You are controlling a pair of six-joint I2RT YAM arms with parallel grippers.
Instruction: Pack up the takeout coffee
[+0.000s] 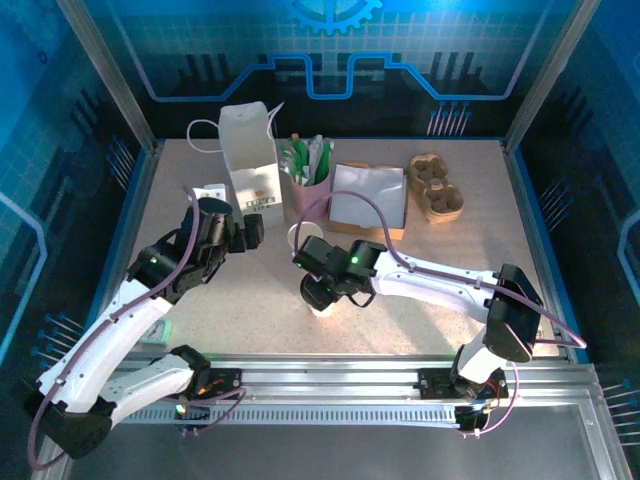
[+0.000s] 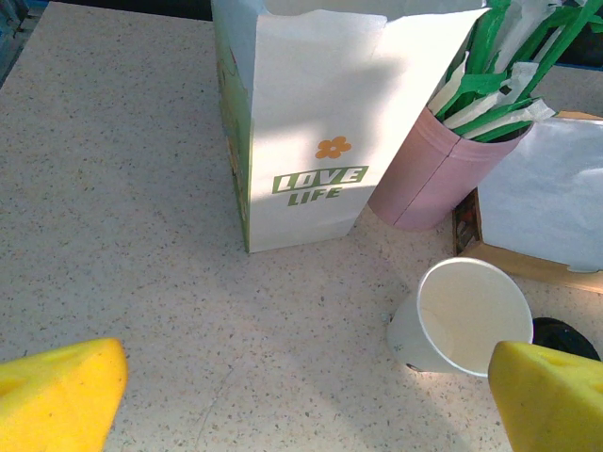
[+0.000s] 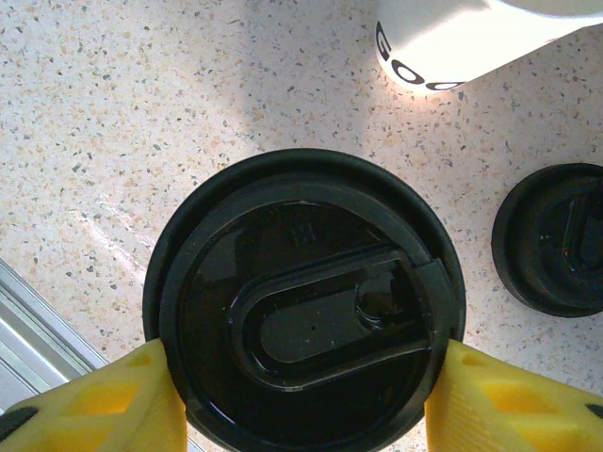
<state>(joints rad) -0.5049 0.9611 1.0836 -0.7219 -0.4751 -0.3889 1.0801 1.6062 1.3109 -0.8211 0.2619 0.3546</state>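
An open white paper cup (image 1: 304, 238) (image 2: 464, 318) stands lidless on the table in front of the pink cup; its printed base (image 3: 443, 47) also shows at the top of the right wrist view. My right gripper (image 1: 318, 290) (image 3: 301, 400) points straight down with its yellow fingers (image 3: 94, 405) pressed on both sides of a round black lid (image 3: 301, 311); white shows under the gripper (image 1: 322, 308). A second black lid (image 3: 554, 240) (image 2: 565, 337) lies beside it. My left gripper (image 1: 248, 232) (image 2: 306, 391) is open, with nothing between its fingers, left of the open cup.
The tall white paper bag (image 1: 250, 150) (image 2: 311, 122) stands open at the back. Next to it are the pink cup of green-and-white sticks (image 1: 312, 185) (image 2: 433, 179), a box of white napkins (image 1: 368, 198) and a brown cup carrier (image 1: 438, 187). Bare tabletop (image 2: 122, 235) lies left.
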